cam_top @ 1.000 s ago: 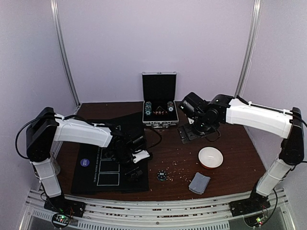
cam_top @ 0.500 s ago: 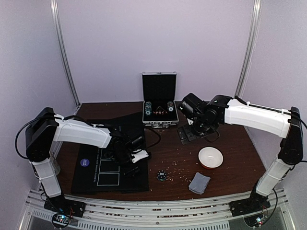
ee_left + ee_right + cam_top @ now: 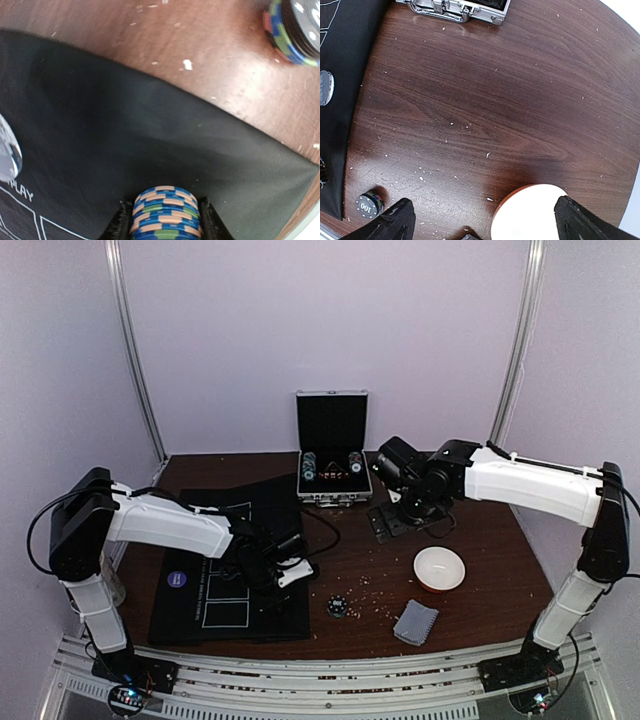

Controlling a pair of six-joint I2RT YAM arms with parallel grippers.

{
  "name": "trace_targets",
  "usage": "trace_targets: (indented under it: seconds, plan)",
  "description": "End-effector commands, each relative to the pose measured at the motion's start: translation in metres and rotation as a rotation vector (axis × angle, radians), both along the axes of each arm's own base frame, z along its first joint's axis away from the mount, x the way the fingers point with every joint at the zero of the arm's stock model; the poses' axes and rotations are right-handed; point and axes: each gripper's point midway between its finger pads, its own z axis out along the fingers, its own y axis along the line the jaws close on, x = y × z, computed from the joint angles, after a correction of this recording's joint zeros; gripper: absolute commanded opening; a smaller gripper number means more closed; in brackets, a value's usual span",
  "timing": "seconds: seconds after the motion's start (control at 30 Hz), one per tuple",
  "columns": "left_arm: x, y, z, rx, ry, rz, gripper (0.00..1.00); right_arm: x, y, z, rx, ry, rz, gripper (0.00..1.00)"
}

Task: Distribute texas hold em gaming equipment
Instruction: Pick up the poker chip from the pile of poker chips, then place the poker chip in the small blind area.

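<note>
- Dark brown wooden surface (image 3: 480,530): carries everything below.
- Black fabric mat with white outlines (image 3: 100,130): left side.
- Open aluminium case holding chips (image 3: 333,455): far centre.
- White bowl, red outside (image 3: 439,568): right.
- Grey-blue folded cloth (image 3: 415,621): near the bowl, towards the front edge.
- Dark chip stack marked 100 (image 3: 369,205): on the wood just beside the mat.
- Blue, peach and green striped chip stack (image 3: 165,215): over the mat's right part, clamped between the left fingers (image 3: 120,227).
- Right fingers (image 3: 395,222): spread wide, holding nothing.

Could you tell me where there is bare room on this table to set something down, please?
Widest free patch: the bare wood between the case, the bowl and the loose chips. Another lies behind the bowl, toward the right corner. Crowded: the mat's right edge, where the left pincer grips a chip stack.
</note>
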Motion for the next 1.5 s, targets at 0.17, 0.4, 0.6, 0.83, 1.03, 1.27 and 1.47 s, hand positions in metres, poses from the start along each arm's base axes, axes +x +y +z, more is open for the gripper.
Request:
trace_targets:
  seconds: [0.17, 0.4, 0.6, 0.83, 1.03, 1.27, 1.47]
  plan:
    - [-0.015, 0.033, -0.025, 0.138, 0.048, 0.027, 0.00, -0.002, -0.002, -0.005, -0.023, 0.006, 0.011, 1.00]
    - [0.021, 0.043, 0.007, 0.066, -0.013, 0.208, 0.00, -0.002, -0.004, -0.003, -0.031, -0.002, 0.019, 1.00]
    - [0.040, 0.079, 0.010, 0.092, -0.019, 0.322, 0.00, -0.003, -0.006, -0.005, -0.043, -0.004, 0.028, 1.00]
    - [0.060, 0.109, 0.013, 0.102, -0.042, 0.429, 0.00, -0.003, -0.007, -0.009, -0.052, -0.002, 0.034, 1.00]
    - [0.074, 0.130, 0.022, 0.087, -0.058, 0.495, 0.00, -0.003, -0.008, -0.011, -0.065, 0.001, 0.043, 1.00]
    - [0.118, 0.189, 0.041, 0.048, -0.117, 0.687, 0.00, -0.003, -0.007, -0.014, -0.067, 0.003, 0.050, 1.00]
    - [0.132, 0.240, 0.030, 0.089, -0.113, 0.848, 0.00, -0.004, -0.009, -0.014, -0.072, 0.003, 0.060, 1.00]
